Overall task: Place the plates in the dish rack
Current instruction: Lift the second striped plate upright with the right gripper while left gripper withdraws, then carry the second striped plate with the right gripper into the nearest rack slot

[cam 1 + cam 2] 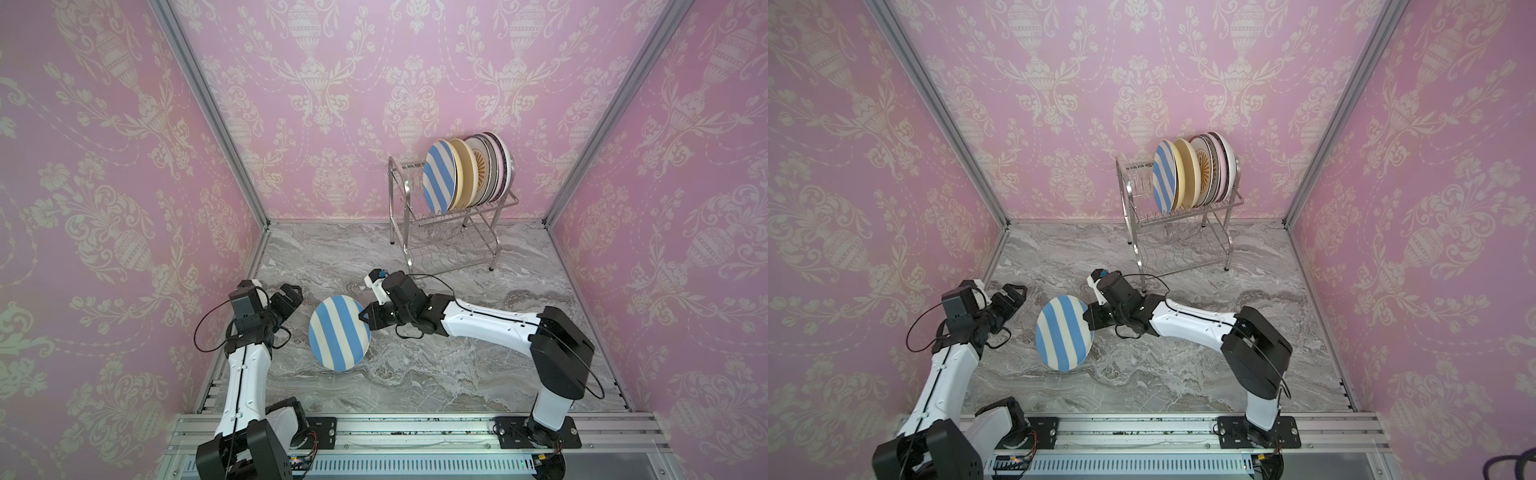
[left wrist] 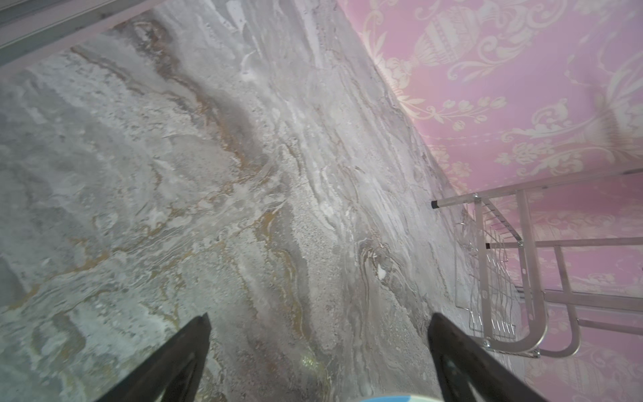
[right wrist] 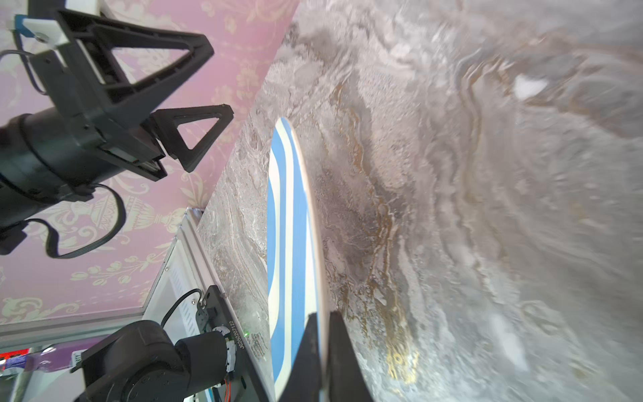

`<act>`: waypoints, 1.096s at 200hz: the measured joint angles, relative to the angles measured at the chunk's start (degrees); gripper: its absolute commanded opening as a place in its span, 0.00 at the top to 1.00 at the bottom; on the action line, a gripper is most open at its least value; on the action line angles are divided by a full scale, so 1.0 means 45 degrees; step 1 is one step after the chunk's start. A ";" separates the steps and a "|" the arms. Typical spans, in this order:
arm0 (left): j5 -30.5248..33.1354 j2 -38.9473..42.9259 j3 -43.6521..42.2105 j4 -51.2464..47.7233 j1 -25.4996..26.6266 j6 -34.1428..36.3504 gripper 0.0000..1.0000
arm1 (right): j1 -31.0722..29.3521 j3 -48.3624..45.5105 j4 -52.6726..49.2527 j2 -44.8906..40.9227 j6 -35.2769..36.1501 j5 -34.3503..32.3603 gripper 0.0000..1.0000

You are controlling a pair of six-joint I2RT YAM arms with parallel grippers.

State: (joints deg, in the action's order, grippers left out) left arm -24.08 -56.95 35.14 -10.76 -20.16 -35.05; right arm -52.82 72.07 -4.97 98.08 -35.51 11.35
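- R end effector [image 1: 365,319] pinching striped plate [image 1: 338,332] by rim, held edge-up. I judge that suits the rack slots.
- L end effector [image 1: 291,296] spread, empty, just beside the plate.
- Dish rack [image 1: 392,199] well apart at bench [image 1: 457,365] rear, racked plates [image 1: 461,174] on top tier.

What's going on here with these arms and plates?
A robot is loading a dish rack. Its right gripper is clamped on the rim of a blue-striped plate, which is tipped up in the air above the marble table. The left gripper hangs open and empty beside it. The other plates stand upright in the rack's top tier.
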 measured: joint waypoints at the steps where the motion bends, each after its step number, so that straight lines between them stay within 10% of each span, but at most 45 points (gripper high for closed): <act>1: 0.0000 -0.0015 0.0034 0.0010 0.0049 0.0010 0.01 | 0.0010 -0.0010 -0.0039 -0.0063 0.0019 -0.0039 1.00; 77: -0.0427 -0.1603 0.1705 0.0583 0.1904 0.0641 0.01 | 0.0418 0.0301 -0.6071 -0.5435 0.2064 -0.4580 1.00; 124: -0.1613 -0.3045 0.2424 0.2200 0.4007 0.1146 0.01 | 0.0996 0.4022 -1.0331 -0.6994 0.3128 -0.7941 1.00; 219: -0.2652 -0.2875 0.3055 0.2497 0.4299 0.1588 0.01 | 0.1783 1.0015 -1.0734 -0.4337 0.6586 -1.0069 1.00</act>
State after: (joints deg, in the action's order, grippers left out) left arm -36.01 -69.89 48.88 0.47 -0.82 -27.90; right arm -44.80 117.14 -53.28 78.56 -5.87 -33.95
